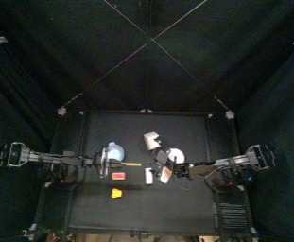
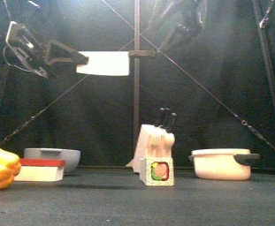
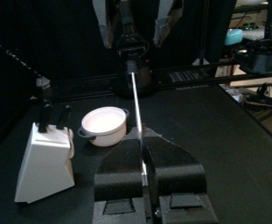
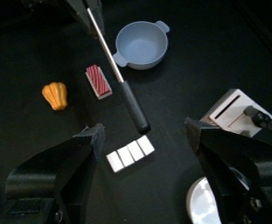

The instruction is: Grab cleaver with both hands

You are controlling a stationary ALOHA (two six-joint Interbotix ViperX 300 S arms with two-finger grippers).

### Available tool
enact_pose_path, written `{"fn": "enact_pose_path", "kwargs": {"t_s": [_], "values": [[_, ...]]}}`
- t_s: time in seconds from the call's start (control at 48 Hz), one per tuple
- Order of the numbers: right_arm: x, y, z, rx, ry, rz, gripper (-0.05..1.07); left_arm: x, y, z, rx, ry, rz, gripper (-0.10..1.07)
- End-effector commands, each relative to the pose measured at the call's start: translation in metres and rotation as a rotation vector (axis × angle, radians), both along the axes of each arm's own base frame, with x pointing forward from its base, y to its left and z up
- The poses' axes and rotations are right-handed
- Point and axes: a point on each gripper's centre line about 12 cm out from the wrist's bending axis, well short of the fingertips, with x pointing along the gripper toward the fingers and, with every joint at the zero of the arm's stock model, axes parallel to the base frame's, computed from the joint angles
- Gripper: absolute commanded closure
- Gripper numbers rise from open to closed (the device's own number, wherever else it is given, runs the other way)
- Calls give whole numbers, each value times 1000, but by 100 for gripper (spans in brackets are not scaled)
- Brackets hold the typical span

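The cleaver (image 2: 104, 64) hangs level in the air above the table, its whitish blade to the left and its dark-looking handle (image 2: 147, 51) to the right. My left gripper (image 3: 142, 144) is shut on the blade, which shows edge-on as a thin pale line (image 3: 132, 87). My right gripper (image 4: 144, 131) stands wide open at the handle (image 4: 129, 105), whose free end lies about level with the fingertips (image 4: 94, 136) without touching them. From above, the cleaver (image 1: 127, 164) spans the gap between both arms.
On the table stand a pale blue bowl (image 4: 142, 44), a small red block (image 4: 98, 80), a yellow lump (image 4: 56, 94), a knife block (image 2: 155, 146), a white round pot (image 2: 222, 164) and a small white box (image 4: 129, 154). Black curtains close in all sides but the front.
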Motion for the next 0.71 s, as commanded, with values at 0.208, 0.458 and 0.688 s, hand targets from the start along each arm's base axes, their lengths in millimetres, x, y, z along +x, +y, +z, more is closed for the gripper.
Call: {"fn": "enact_pose_path", "kwargs": {"t_s": [0.208, 0.458, 0.688], "values": [[8, 1, 1, -81, -78, 94, 3, 5, 1, 6, -6, -20, 6, 76], [19, -9, -10, -61, -63, 77, 13, 10, 2, 3, -7, -4, 5, 76], [19, -20, -18, -40, -48, 46, 26, 18, 2, 0, -7, 12, 2, 76]]}}
